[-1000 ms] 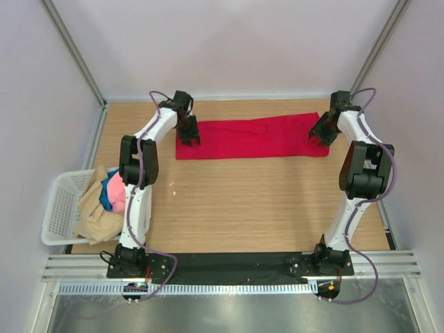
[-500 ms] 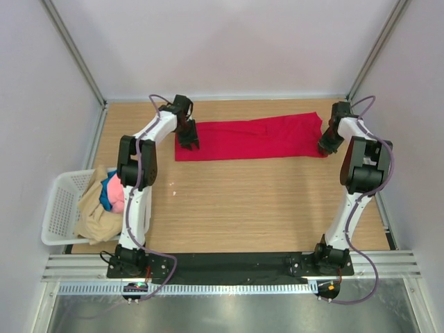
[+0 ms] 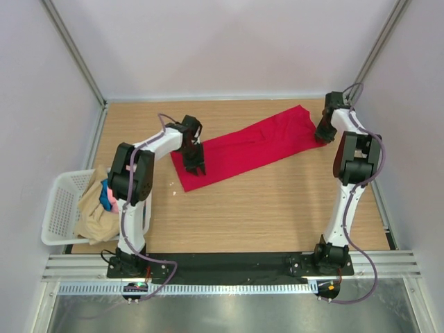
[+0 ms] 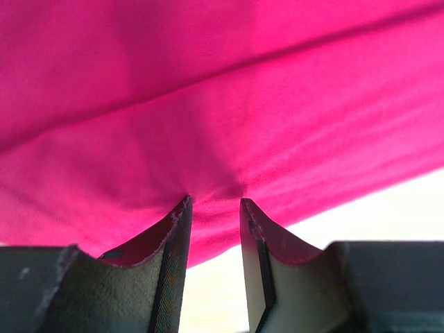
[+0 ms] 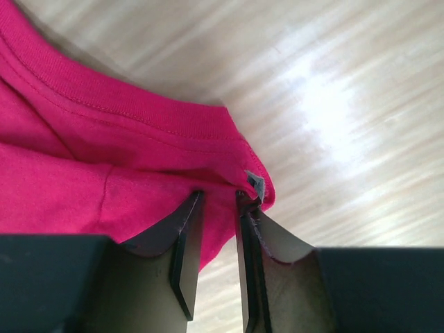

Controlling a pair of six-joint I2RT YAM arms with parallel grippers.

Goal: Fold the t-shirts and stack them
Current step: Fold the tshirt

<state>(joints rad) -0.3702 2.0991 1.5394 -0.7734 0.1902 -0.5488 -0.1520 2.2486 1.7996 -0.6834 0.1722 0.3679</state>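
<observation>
The red t-shirt (image 3: 250,144) lies folded in a long band, slanting from the near left to the far right of the table. My left gripper (image 3: 195,164) is part open on its near left end; the cloth (image 4: 208,125) lies under the parted fingers. My right gripper (image 3: 323,131) is part open at its far right end, by the collar hem (image 5: 139,111) and a small grey tag (image 5: 255,184). Beige (image 3: 94,208), blue and pink shirts (image 3: 115,201) lie heaped in the basket at the left.
A white mesh basket (image 3: 61,208) hangs at the table's left edge. Walls and metal posts close the back and sides. A black strip (image 3: 229,262) runs along the near edge between the arm bases.
My left gripper has pulled the shirt's left end toward the near side. My right gripper has moved down at the shirt's far right end. The band now slants instead of lying straight across.
</observation>
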